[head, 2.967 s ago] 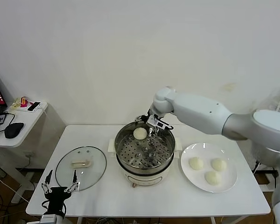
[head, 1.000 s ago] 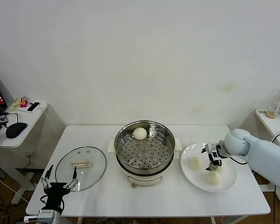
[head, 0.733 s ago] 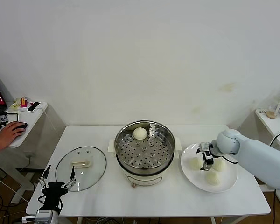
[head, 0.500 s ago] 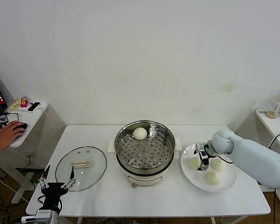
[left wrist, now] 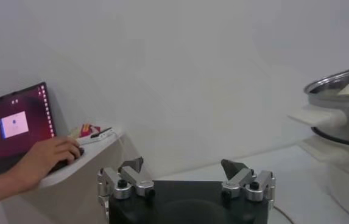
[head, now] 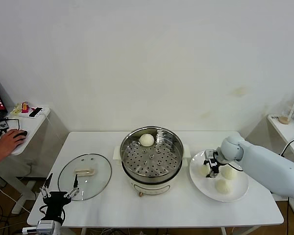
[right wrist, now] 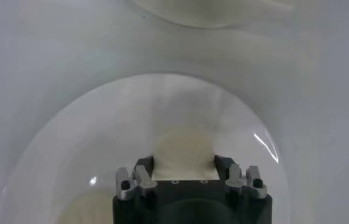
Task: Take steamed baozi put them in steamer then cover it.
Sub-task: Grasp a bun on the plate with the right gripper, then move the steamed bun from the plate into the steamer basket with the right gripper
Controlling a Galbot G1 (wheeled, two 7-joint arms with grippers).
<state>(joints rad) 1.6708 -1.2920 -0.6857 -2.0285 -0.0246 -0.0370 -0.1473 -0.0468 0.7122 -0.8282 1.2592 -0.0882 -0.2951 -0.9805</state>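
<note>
From the head camera I see my right gripper (head: 211, 169) lowered onto the white plate (head: 237, 196) at the right of the table (head: 152, 208), at the plate's left-hand bun (head: 204, 170). In the right wrist view that bun (right wrist: 183, 152) sits directly between the two fingers (right wrist: 142, 170), which stand close against its sides and appear to touch it; I read the jaws as drawn in around the bun, which rests on the plate (right wrist: 58, 152). Two more buns lie on the plate, one to the right of the gripper (head: 230, 172) and one nearer me (head: 223, 186), both apart from the fingers. A fourth bun (head: 146, 140) lies on the perforated tray at the far side of the steamer (head: 152, 157), which stands at the table's centre. The glass lid (head: 85, 176) lies flat on the table to the left of the steamer. My left gripper (head: 58, 194) hangs parked off the near left edge of the table, its jaws spread wide and holding nothing (left wrist: 186, 176).
</note>
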